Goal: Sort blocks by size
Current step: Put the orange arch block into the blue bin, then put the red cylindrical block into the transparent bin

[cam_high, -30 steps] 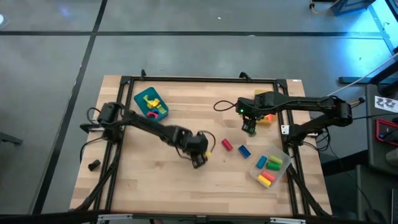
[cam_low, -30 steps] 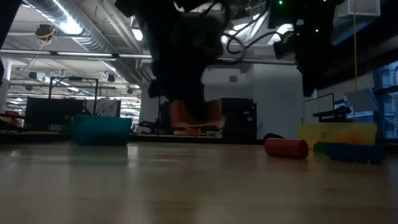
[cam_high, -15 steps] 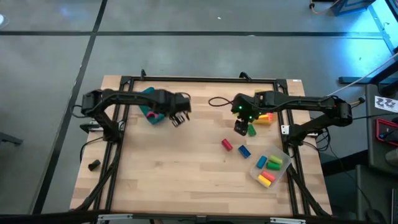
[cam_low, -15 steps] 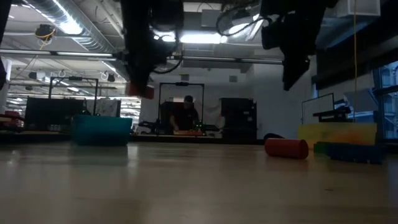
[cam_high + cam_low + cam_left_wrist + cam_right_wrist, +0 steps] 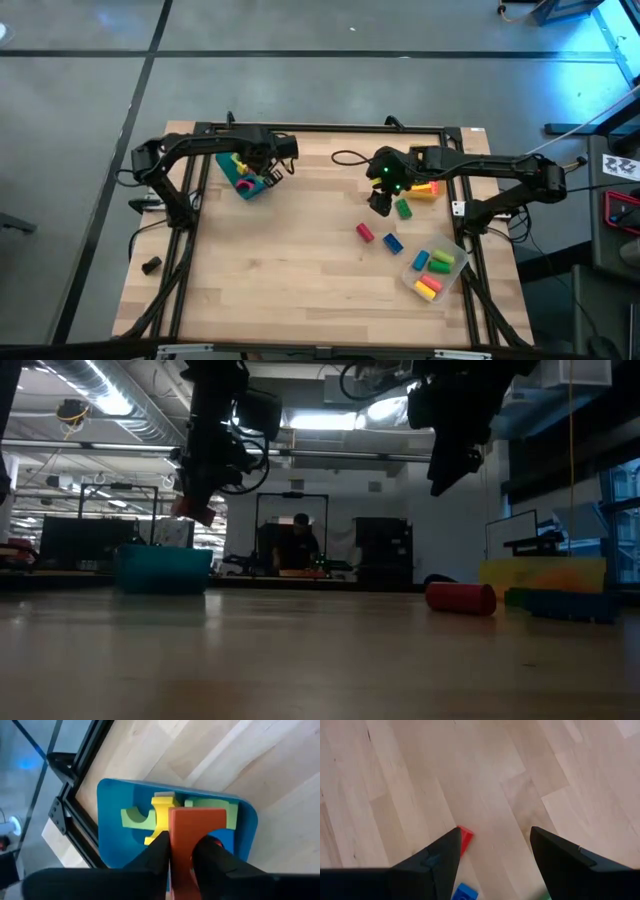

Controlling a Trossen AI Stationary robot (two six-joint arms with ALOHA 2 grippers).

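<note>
An orange-red block is held above the teal tray while the right arm hangs over the loose blocks.

The left gripper [image 5: 181, 851] is closed on an orange-red block [image 5: 192, 832] and is now placed directly over the teal tray [image 5: 243, 172] at the table's far left, whereas half a second ago it was seen just to the right of the tray. Green and yellow arch pieces [image 5: 150, 815] are seen lying inside that tray. The right gripper [image 5: 492, 851] is held with its fingers spread and empty, shifted slightly leftward since the earlier frame, above bare wood near a red cylinder [image 5: 365, 232], a blue block [image 5: 393, 243] and a green block [image 5: 404, 209]. Further blocks are kept in the clear tray [image 5: 434, 272] at the near right.
</note>
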